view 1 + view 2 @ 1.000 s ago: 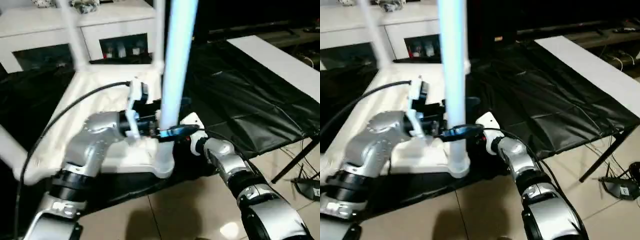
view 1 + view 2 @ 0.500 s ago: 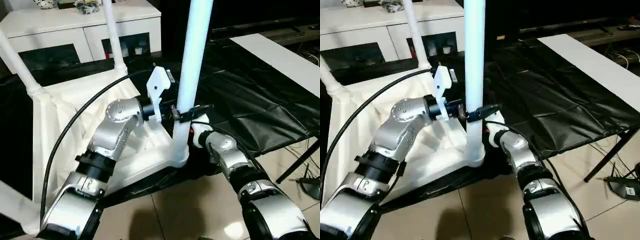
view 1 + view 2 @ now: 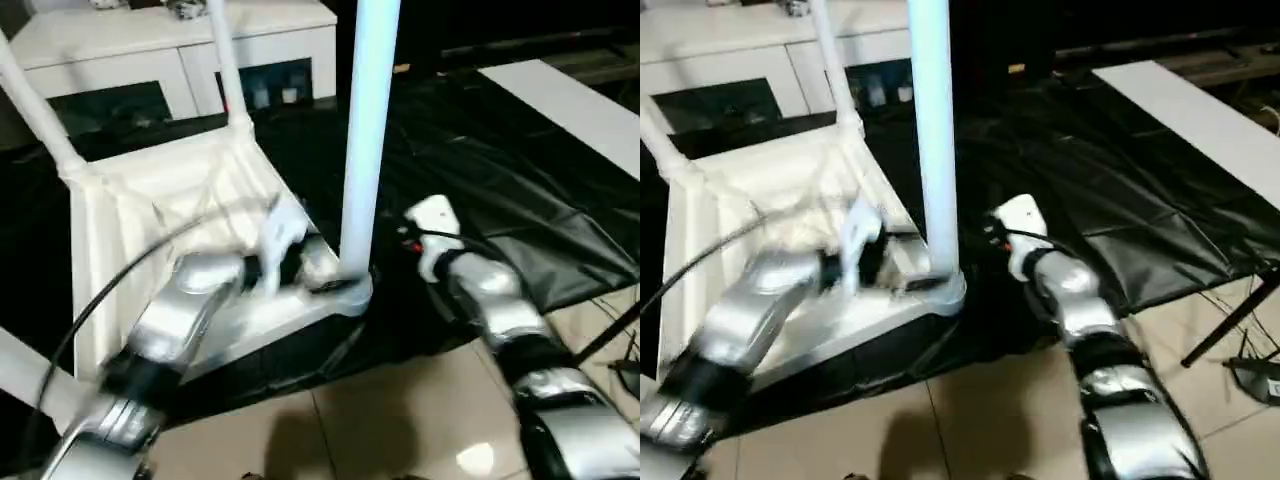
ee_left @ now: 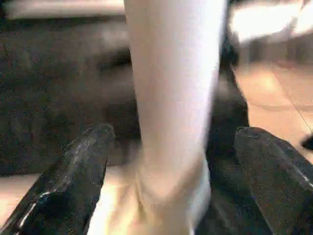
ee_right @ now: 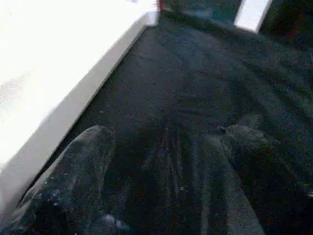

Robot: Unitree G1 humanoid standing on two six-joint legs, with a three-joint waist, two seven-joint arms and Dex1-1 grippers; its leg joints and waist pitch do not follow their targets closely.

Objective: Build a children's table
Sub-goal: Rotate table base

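The children's table lies upside down on the black cover, its white tabletop [image 3: 150,200] rim up. A white leg [image 3: 362,130] stands upright in the near right corner socket [image 3: 345,292]. Two more legs [image 3: 225,60] [image 3: 35,105] rise at the far corners, and a fourth leg [image 3: 25,370] shows at the near left. My left gripper [image 4: 173,137] is open, with one finger on each side of the near leg's base, apart from it. My right gripper [image 5: 166,134] is open over the black cover, right of that corner, holding nothing.
A white cabinet [image 3: 150,55] with dark glass doors stands behind the table. A white board [image 3: 570,105] lies on the black-covered work table [image 3: 480,170] at the right. The table's front edge drops to tiled floor [image 3: 400,430]. A black cable [image 3: 100,300] runs along my left arm.
My left gripper has dropped down the near leg to its base. My right gripper has drawn away from the leg to the right. The camera has shifted.
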